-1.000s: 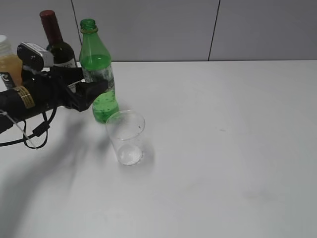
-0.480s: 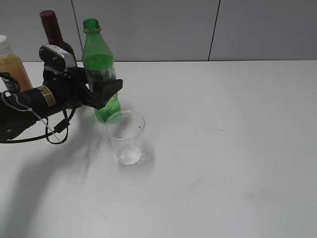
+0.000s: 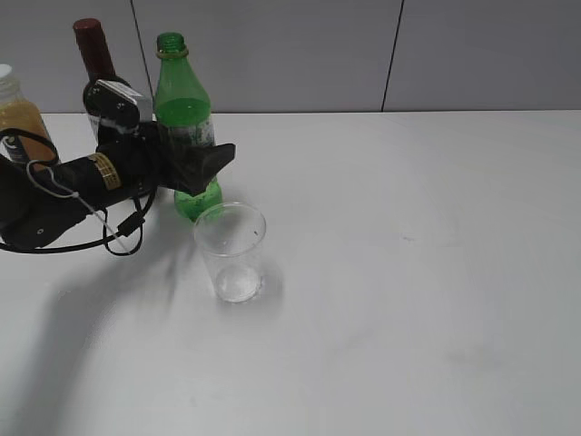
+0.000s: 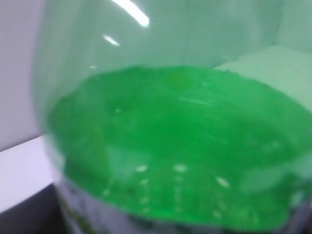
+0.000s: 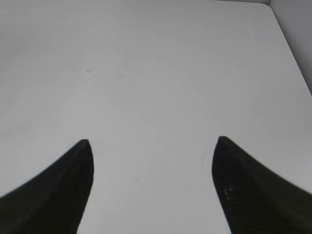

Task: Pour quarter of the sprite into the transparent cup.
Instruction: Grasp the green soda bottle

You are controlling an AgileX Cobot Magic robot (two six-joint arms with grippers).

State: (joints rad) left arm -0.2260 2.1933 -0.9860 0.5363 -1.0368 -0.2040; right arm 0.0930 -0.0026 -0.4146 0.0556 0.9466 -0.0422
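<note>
The sprite stands upright and capless at the back left of the white table; its green body fills the left wrist view. My left gripper reaches in from the left at label height. Its jaws stand wide on either side of the bottle, the near finger in front of it and the far one hidden behind. The transparent cup stands upright just in front of the bottle, to its right. My right gripper hangs open over bare table, with nothing between its fingers.
A dark wine bottle and an orange juice bottle stand behind and to the left of my left arm. The white table stretches to the right. A grey wall closes the back.
My left arm has slid right, bringing its jaws around the sprite. The bottle has shifted slightly right. The cup has not moved.
</note>
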